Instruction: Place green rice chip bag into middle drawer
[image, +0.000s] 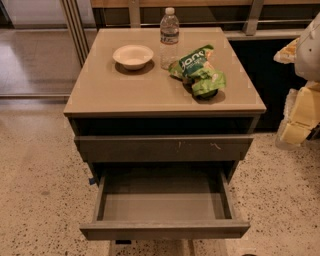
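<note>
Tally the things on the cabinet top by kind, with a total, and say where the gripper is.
Bowl: 1
Water bottle: 1
Green rice chip bag: 1
Total: 3
The gripper is at the picture's right edge, beside the cabinet.

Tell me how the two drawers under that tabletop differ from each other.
The upper drawer is pushed in; the middle drawer is pulled out, showing its inside. The upper drawer's front carries small white scratch marks; the middle drawer's front is plain. Both are grey-brown and look similar in width. The gripper hangs at the right edge of the view, beside the cabinet, touching neither drawer.
</note>
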